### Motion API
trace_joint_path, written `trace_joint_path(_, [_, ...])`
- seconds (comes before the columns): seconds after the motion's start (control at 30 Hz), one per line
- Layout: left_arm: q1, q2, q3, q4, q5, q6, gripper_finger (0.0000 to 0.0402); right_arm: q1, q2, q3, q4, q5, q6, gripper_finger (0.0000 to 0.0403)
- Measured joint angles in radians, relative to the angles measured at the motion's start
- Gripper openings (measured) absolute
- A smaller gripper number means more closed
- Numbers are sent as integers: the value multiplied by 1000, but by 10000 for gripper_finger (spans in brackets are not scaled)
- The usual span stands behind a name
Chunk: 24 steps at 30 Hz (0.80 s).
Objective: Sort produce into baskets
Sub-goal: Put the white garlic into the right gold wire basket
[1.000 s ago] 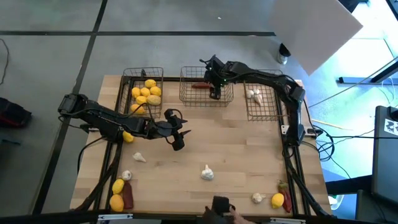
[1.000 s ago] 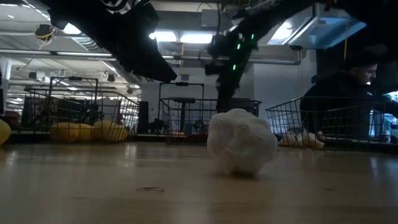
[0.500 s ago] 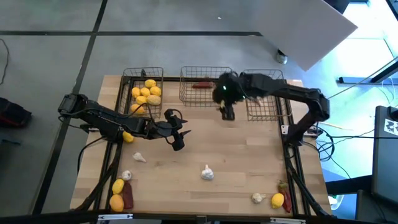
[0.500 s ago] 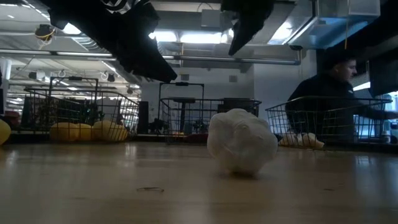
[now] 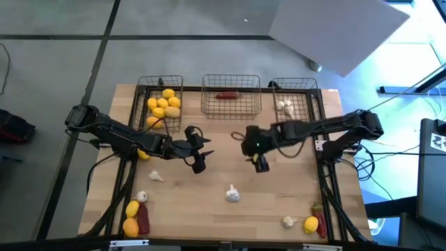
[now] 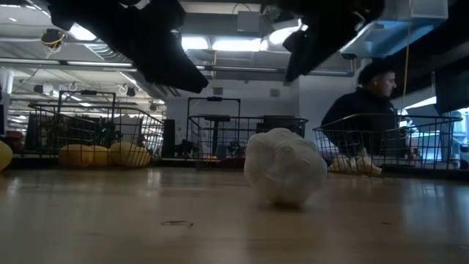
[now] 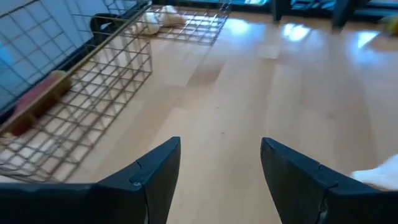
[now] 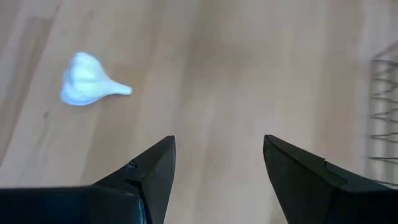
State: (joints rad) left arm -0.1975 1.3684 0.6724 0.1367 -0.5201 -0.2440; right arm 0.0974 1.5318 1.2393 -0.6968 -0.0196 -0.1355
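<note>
High view: right gripper (image 5: 259,164) hovers mid-desk (image 5: 279,192), jaws open and empty; the garlic bulb (image 5: 232,194) lies on the desk just toward the front edge and slightly to its left, stem tip pointing back toward the jaws. Left gripper (image 5: 198,164), also open and empty, sits about as near, so either arm could take it.
</note>
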Motion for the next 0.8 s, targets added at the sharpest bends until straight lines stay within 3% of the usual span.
trace_joint_path(0.17, [-61, 32, 0, 74, 1, -46, 219, 54, -1, -80, 82, 0, 42, 237])
trace_joint_path(0.37, [-145, 164, 15, 211, 2, -72, 219, 95, -1, -147, 144, 1, 54, 237])
trace_joint_path(0.57, [-197, 344, 140, 264, 8, -73, 219, 101, -1, -217, 264, -41, 79, 237])
trace_joint_path(0.8, [-256, 497, 269, 264, 118, -80, 219, 101, 3, -316, 428, -97, 80, 237])
